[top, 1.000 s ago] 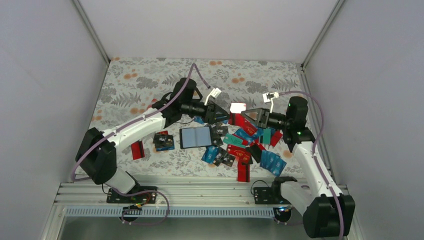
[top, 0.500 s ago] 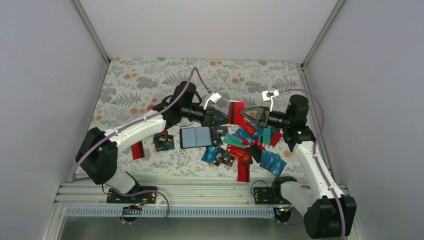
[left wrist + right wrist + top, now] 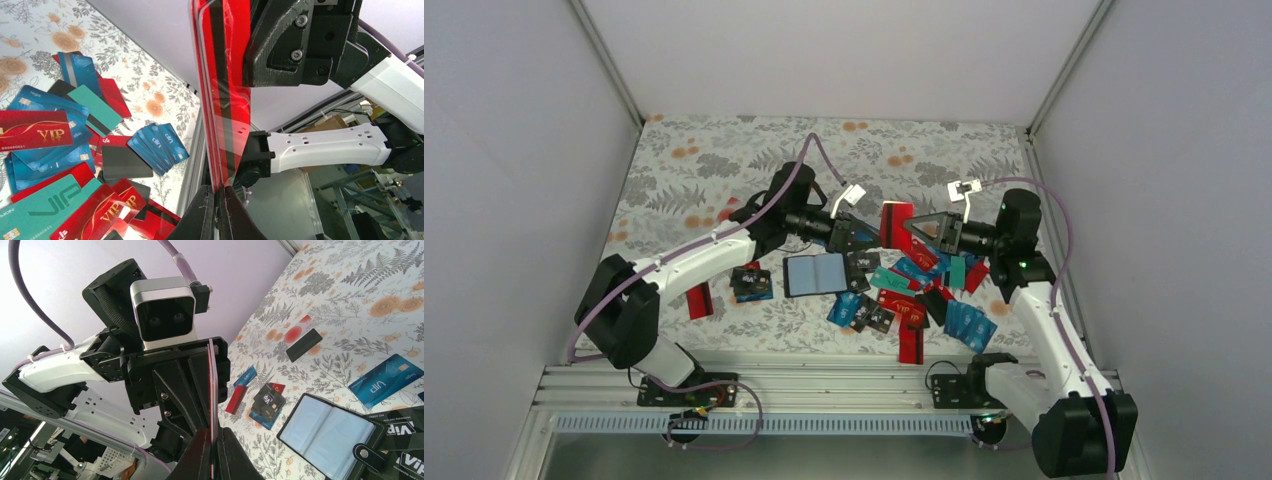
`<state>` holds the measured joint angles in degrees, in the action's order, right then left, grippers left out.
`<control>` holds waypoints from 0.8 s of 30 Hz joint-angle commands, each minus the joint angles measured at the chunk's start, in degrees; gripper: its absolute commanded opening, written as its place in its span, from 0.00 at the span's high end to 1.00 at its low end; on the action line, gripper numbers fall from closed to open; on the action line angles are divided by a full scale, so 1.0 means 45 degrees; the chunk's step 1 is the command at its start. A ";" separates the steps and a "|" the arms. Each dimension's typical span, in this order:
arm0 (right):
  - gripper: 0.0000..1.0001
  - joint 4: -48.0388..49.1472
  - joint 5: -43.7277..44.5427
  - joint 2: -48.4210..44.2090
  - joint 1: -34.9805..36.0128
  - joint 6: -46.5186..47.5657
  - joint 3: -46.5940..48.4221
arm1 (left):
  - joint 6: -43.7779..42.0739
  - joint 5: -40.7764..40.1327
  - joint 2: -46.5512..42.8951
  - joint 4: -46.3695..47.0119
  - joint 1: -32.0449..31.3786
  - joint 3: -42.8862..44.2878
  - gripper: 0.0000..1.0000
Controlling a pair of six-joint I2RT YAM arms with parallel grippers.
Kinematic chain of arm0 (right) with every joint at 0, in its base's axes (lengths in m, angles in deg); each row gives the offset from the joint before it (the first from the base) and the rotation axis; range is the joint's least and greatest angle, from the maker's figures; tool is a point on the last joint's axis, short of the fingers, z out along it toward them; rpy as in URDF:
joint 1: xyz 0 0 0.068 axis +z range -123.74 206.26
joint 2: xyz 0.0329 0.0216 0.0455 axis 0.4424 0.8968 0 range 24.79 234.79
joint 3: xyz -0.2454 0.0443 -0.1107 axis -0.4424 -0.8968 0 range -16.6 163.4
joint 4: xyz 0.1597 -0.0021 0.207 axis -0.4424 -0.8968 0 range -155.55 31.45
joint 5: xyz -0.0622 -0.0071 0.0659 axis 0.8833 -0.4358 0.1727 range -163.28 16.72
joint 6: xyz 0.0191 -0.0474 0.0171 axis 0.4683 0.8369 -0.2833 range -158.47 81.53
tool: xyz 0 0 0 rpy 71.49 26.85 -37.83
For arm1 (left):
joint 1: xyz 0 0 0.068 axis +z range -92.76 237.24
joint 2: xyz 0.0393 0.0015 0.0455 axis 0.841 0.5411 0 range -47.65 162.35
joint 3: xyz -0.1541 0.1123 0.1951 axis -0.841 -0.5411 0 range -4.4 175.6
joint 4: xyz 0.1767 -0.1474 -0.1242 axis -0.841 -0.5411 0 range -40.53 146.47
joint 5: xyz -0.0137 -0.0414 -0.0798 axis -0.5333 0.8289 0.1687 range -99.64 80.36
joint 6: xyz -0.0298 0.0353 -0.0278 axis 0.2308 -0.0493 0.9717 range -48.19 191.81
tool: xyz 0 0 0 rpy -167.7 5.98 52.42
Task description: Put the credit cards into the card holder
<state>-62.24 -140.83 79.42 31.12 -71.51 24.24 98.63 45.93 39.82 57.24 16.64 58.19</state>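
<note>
While both arms meet over the floral cloth (image 3: 704, 160), a small stack of red cards (image 3: 896, 222) hangs between them, on edge and clear of the table. The left gripper (image 3: 218, 214) is clamped on its 9 o'clock end and the right gripper (image 3: 212, 455) on its 3 o'clock end, each pair of fingers pressed against the stack's two faces.

The holder (image 3: 816, 274) lies open and flat at 7 o'clock from that stack, clear sleeves up. The sleeves are bare, but black cards (image 3: 862, 265) with white print touch its 3 o'clock edge by the snap tab (image 3: 365, 452); a blue VIP card (image 3: 387, 380) lies just past its 12 o'clock edge, under the left gripper.

The heap of cards (image 3: 924, 290), red, blue, teal and black, spreads at 5 o'clock from the held stack, many overlapping. A fanned blue stack (image 3: 969, 322) sits at its 4 o'clock rim; one red card (image 3: 911, 345) juts toward 6 o'clock.

At 9 o'clock from the holder sits a small pile (image 3: 751, 283) of black cards on a blue one; a lone red card (image 3: 699, 300) lies farther the same way. A red card with a black stripe (image 3: 304, 345) lies well apart, toward 10 o'clock, partly hidden from above by the left arm.
</note>
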 commanded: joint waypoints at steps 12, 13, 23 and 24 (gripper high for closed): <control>0.91 -0.1705 0.0544 0.0124 0.0204 0.1111 0.0820 | 0.0947 -0.0968 -0.1623 0.0402 0.1215 -0.1101 0.98; 0.91 -0.1770 0.0634 0.0147 0.0196 0.1135 0.0824 | 0.0966 -0.0995 -0.1691 0.0395 0.1269 -0.1155 0.98; 0.96 -0.2523 0.1948 0.0235 0.0195 0.1330 0.0451 | 0.0719 -0.1938 -0.1774 -0.0370 0.1502 -0.1317 0.98; 0.96 -0.2700 0.2226 0.0236 0.0202 0.1412 0.0397 | 0.0598 -0.2171 -0.1810 -0.0611 0.1498 -0.1345 0.98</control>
<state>-71.05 -135.26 80.29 32.15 -66.72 26.73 102.72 39.81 33.02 57.22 23.11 52.59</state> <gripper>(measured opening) 0.043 0.027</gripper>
